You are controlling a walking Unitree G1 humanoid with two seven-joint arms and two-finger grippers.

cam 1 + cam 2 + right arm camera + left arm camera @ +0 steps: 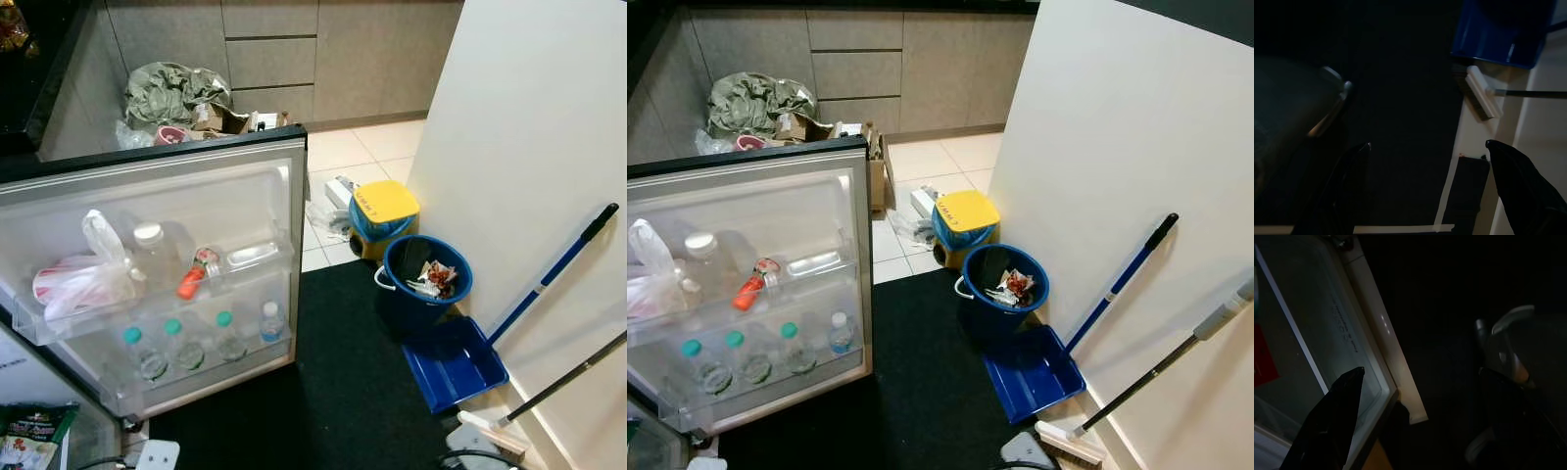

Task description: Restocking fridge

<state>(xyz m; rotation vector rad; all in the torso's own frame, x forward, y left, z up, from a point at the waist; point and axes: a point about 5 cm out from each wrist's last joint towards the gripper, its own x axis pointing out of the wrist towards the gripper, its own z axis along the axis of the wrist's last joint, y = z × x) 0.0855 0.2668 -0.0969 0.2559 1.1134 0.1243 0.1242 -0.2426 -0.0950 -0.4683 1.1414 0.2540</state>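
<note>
The fridge door [245, 191] stands wide open on the left. Its upper door shelf holds a white and red plastic bag [83, 279], a clear white-capped bottle [155, 253], a bottle with an orange cap [193, 279] lying on its side and a clear box [253, 257]. Three green-capped bottles [181, 345] and a small blue-labelled bottle [272, 321] stand in the lower door shelf. My left gripper [1421, 372] hangs open beside a pale fridge shelf edge [1376, 328], holding nothing. My right gripper [1428, 144] hangs open over the dark mat, also holding nothing.
A black mat [343, 392] lies before the fridge. To the right, against the white wall [529, 147], stand a blue bucket [423, 279] with trash, a yellow-lidded bin [384, 215], a blue dustpan [456, 362] and a brush [490, 431]. Boxes and a grey-green bag [171, 93] lie by the cabinets.
</note>
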